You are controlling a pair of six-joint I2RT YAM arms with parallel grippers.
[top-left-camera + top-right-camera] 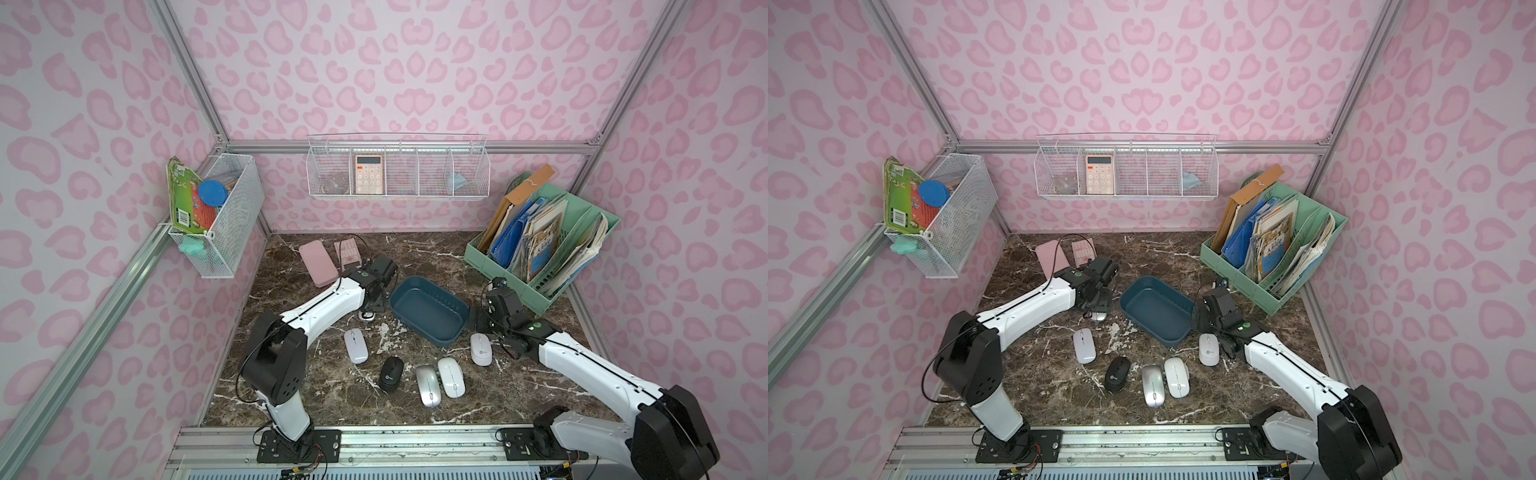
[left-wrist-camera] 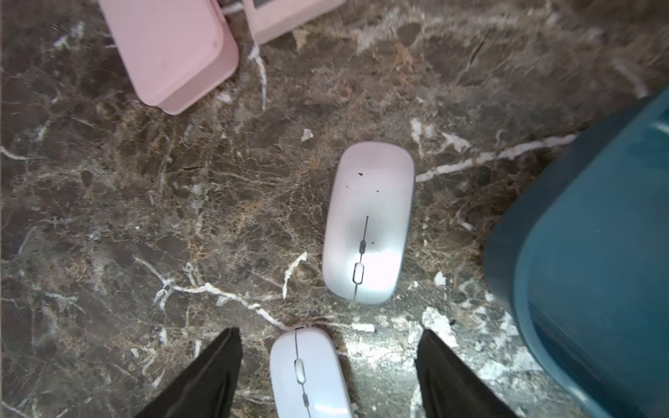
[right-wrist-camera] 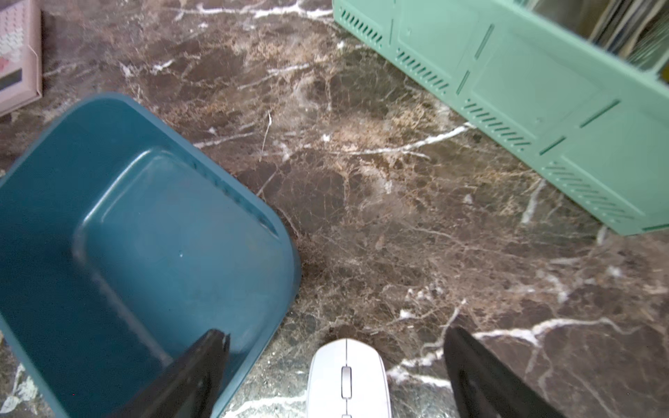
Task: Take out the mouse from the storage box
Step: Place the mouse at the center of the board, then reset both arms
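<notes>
The teal storage box (image 1: 428, 311) (image 1: 1156, 309) stands mid-table with nothing inside it. A silver mouse (image 2: 369, 224) (image 1: 366, 316) lies flat on the marble just left of the box. My left gripper (image 2: 329, 334) (image 1: 375, 302) hovers over it, open and holding nothing. Further toward the front, a white mouse (image 2: 307, 372) shows between the left fingers, lying on the table. My right gripper (image 3: 336, 333) (image 1: 478, 322) is open at the box's right end, one finger (image 3: 202, 362) over the rim. Another white mouse (image 3: 347, 380) (image 1: 481, 350) lies on the table below it.
Several more mice (image 1: 391, 373) lie in front of the box. A pink case (image 1: 318, 264) and pink calculator (image 1: 347, 251) sit at the back left. A mint file rack (image 1: 540, 249) fills the back right. White wire baskets (image 1: 397, 174) hang on the walls.
</notes>
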